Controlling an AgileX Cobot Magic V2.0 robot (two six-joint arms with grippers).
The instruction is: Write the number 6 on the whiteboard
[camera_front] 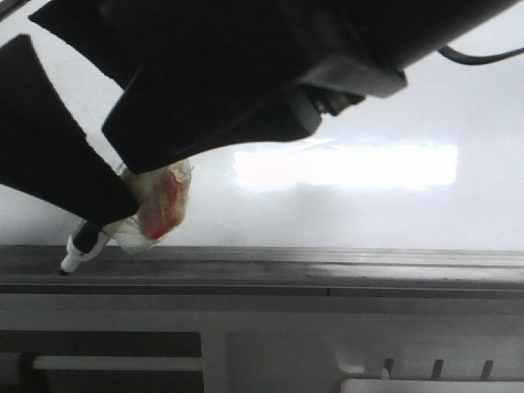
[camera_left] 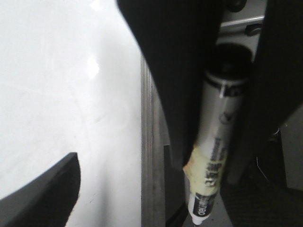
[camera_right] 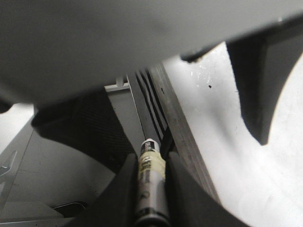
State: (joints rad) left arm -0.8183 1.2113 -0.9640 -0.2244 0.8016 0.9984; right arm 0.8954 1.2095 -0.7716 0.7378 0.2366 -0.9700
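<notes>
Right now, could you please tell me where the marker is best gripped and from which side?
Probably the marker's mid-barrel, where the right gripper clamps it: fingers across the round barrel, approaching from its rear end, which leaves the tip free by the grey rail.

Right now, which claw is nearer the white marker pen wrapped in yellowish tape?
Right. The right claw clamps the white marker pen; the left claw hangs close by it, at the glossy white whiteboard.

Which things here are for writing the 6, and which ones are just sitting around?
For the job:
- whiteboard, with no 6 showing on it
- marker, tip down by the rail
- right gripper, clamped on the marker

Just there:
- grey rail under the board
- tiny black dot on the board
</notes>
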